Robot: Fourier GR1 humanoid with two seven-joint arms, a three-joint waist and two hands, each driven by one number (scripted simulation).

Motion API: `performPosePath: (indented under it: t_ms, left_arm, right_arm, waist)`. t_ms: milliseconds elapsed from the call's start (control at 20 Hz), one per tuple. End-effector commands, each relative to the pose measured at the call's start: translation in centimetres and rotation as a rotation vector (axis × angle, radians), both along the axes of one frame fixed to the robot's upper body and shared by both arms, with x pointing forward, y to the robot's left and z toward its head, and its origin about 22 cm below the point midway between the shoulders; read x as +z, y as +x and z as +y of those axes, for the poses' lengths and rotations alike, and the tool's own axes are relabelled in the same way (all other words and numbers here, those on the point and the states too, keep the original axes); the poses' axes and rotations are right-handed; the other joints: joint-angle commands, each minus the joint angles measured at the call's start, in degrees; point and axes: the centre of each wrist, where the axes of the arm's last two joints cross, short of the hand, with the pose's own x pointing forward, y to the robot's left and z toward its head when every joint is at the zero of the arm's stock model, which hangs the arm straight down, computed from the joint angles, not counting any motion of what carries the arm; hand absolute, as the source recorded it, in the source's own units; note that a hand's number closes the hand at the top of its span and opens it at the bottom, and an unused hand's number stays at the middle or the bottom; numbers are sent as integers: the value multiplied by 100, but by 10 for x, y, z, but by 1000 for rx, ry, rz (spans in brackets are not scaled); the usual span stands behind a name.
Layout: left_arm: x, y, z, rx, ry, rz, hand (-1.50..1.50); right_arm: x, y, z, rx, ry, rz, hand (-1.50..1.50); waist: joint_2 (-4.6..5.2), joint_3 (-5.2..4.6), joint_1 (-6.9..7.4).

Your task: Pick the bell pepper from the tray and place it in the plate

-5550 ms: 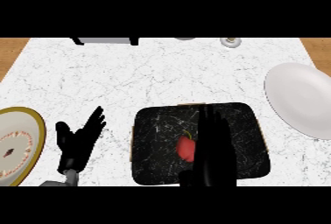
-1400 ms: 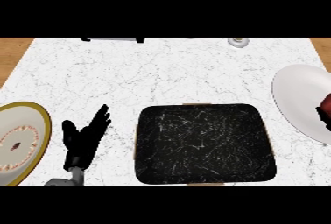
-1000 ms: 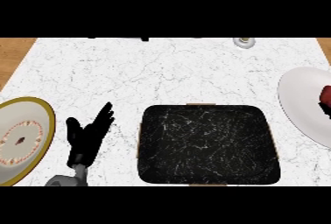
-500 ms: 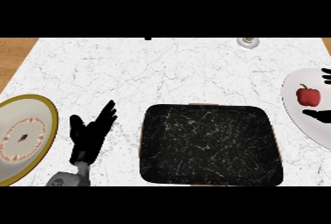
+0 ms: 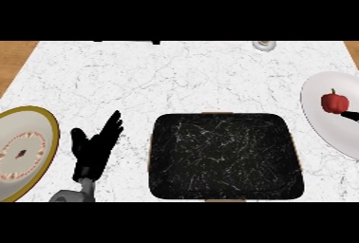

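Observation:
The red bell pepper (image 5: 335, 101) sits upright on the white plate (image 5: 324, 130) at the right edge of the head view. Only a straight black fingertip of my right hand (image 5: 350, 114) shows, just below and right of the pepper, not curled round it. The black tray (image 5: 224, 159) lies in the middle near the counter's front and holds nothing. My left hand (image 5: 95, 148) rests open, fingers up, left of the tray.
A gold-rimmed plate (image 5: 51, 127) with a patterned centre lies at the far left beside my left hand. A small grey round object (image 5: 264, 45) stands at the counter's back edge. Brown wood shows past the counter's back corners.
The pepper left the tray in my right hand and now sits free on the white plate. The right hand has drawn back almost out of view. The view has shifted slightly.

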Motion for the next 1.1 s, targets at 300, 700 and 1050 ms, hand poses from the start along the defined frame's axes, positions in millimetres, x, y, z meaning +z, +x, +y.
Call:
performPosePath:
  t_ms: [300, 700, 1050]
  left_arm:
    - [-6, -7, 4, 9, 7, 40, 0]
    - [-1, -5, 11, 44, 2, 22, 0]
    - [-4, -7, 9, 41, 8, 13, 0]
  right_arm:
    - [21, -56, -64, 162, 185, 44, -150]
    - [33, -94, -92, 258, 115, 113, -150]
    - [23, -115, -97, 264, 28, 154, -150]
  waist:
    - [-12, 1, -162]
    - [-45, 13, -284]
    - [-73, 6, -309]
